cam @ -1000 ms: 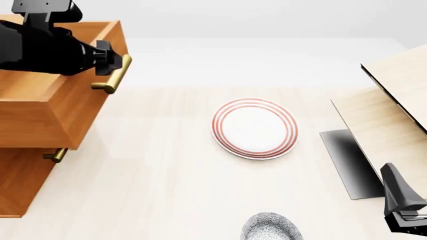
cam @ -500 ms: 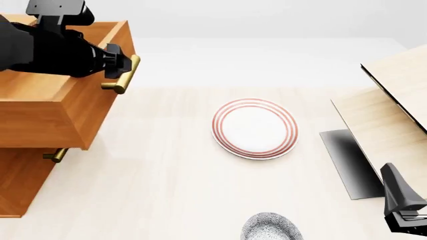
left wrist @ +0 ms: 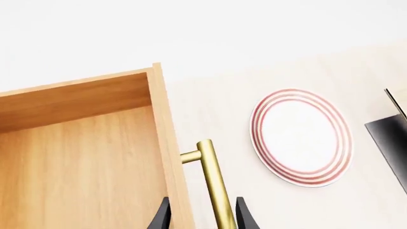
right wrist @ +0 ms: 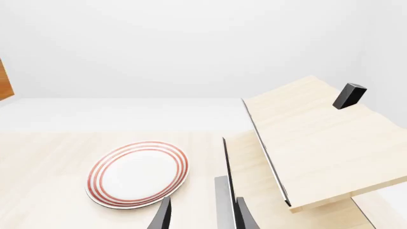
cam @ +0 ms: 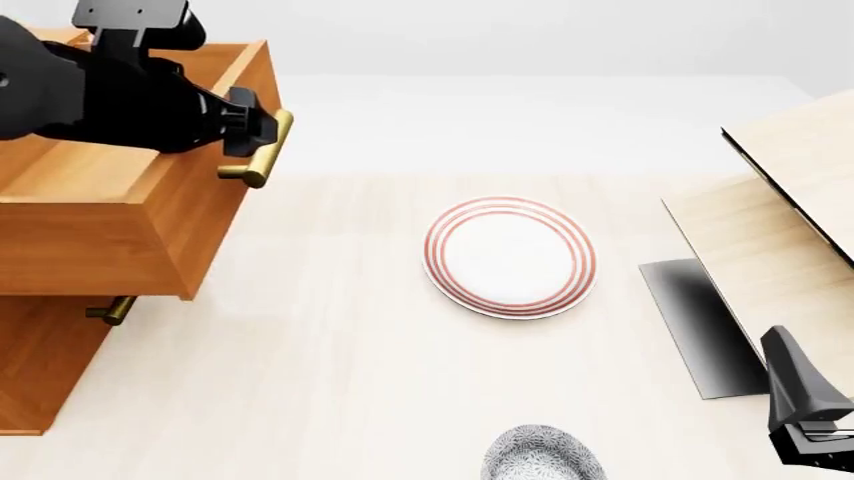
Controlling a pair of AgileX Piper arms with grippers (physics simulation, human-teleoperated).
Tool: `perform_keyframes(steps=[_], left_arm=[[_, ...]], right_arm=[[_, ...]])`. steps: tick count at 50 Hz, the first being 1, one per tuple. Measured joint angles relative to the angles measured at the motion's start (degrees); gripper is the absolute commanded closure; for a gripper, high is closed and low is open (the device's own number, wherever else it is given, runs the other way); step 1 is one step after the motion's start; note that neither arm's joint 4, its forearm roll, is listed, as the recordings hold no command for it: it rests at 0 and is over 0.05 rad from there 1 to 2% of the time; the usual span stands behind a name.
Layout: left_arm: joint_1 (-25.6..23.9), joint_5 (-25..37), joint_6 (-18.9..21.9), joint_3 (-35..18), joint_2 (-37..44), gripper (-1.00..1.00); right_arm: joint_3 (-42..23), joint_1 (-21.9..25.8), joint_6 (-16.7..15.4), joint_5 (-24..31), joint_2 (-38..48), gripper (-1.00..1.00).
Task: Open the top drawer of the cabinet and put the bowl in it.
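- Your left gripper (cam: 254,128) has its fingers pinching the brass handle (cam: 259,152) of the top drawer (cam: 134,215); in the left wrist view the two fingertips sit on either side of the bar.
- The drawer is pulled well out of the cabinet (cam: 40,370), overhanging the lower fronts, and its wooden box lies open from above.
- The bowl (cam: 542,455) sits on the table (cam: 334,380) at the near edge of the front view, nearer you than the plate (cam: 510,256) and partly cut off by the frame.
- Your right gripper (cam: 811,440) hangs low at the right edge; its fingers are a little apart and hold nothing, as the right wrist view shows.
- The relation that matters: the bowl lies to the left of the right gripper, at about the same depth, and the open drawer is far across the table to the left again.
- The right arm is much the nearer to the bowl; the left is busy at the handle.
- Judged from this, the opening looks nearly enough done, and the bowl is untouched.
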Motion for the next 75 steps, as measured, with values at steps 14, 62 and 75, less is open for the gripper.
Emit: perform_keyframes(steps=[14, 62, 75], left_arm=[[0.06, 1.32, 2.05, -0.69, 0.25, -1.0], [0.91, 10.23, 11.54, -9.22, -7.03, -1.0], [-0.68, 10.78, 14.63, -9.4, -9.22, -1.0]], right_arm=[[0.0, 0.0, 0.0, 0.0, 0.0, -1.0], [0.0, 0.0, 0.01, 0.0, 0.0, -1.0], [0.0, 0.0, 0.0, 0.0, 0.0, -1.0]])
